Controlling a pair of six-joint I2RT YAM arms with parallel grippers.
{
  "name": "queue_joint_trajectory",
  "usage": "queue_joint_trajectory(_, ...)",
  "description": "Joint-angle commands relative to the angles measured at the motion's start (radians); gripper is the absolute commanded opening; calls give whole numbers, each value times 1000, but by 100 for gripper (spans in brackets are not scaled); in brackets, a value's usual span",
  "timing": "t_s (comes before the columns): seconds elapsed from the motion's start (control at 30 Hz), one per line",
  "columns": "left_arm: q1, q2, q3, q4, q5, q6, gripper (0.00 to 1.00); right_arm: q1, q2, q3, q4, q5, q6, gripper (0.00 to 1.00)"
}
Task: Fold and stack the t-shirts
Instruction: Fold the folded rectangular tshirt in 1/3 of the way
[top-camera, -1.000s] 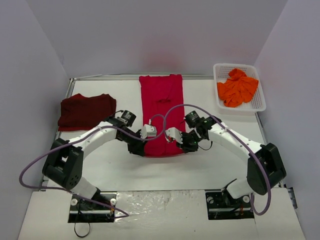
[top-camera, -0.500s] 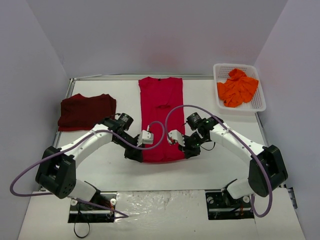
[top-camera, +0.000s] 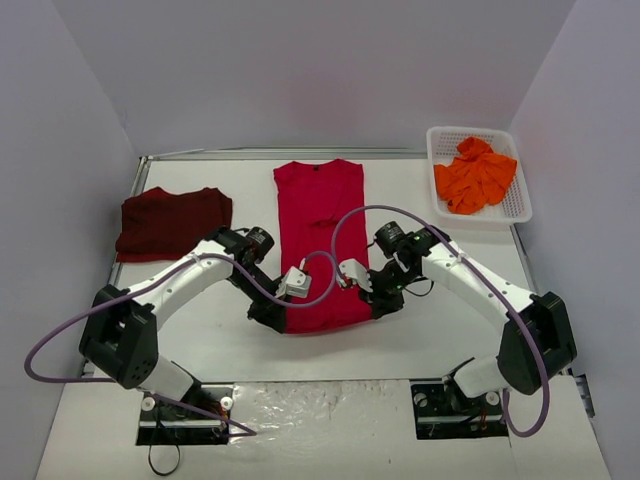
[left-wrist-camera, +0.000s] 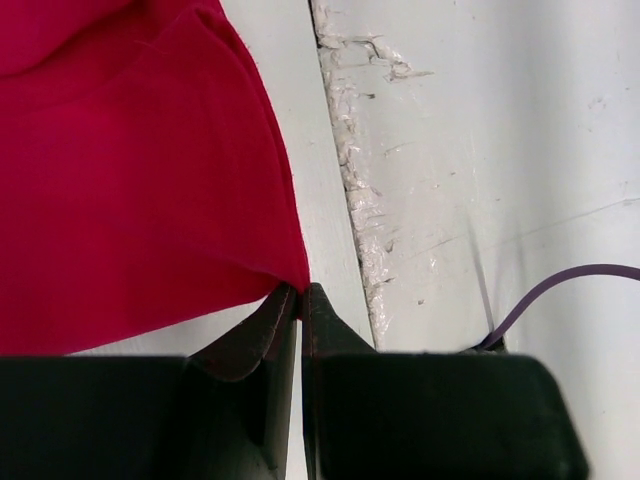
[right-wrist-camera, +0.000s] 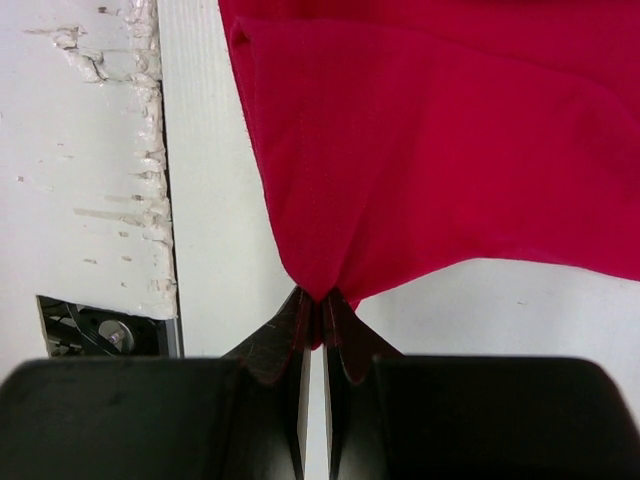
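Red t-shirt (top-camera: 320, 225) lies flat in the middle, mid-fold, left gripper (left-wrist-camera: 300, 295) and right gripper (right-wrist-camera: 322, 305) each clamped on a near hem corner; maroon t-shirt (top-camera: 172, 222) looks folded at left, orange t-shirt (top-camera: 476, 175) crumpled in basket (top-camera: 485, 218), so roughly 1 of 3 done, no stack yet.

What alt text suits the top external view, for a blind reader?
The left gripper and right gripper each pinch a near corner of a bright red t-shirt laid mid-table. A folded dark maroon t-shirt lies left; an orange t-shirt sits crumpled in a white basket far right.
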Motion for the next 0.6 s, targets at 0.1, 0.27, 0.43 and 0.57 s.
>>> queue_joint_trajectory(0.1,-8,15,105,-112,-29,45,2,-12,-7,65,-77,31,2,0)
queue_joint_trajectory(0.27,-5,35,156,-137,-70,44,2,-21,7,111,-61,58,29,0)
queue_joint_trajectory(0.43,-5,47,161,-99,-97,-1,2,-31,32,143,-57,64,36,0)
queue_joint_trajectory(0.57,-5,70,187,-114,-110,8,2,-37,56,171,-53,73,40,0)
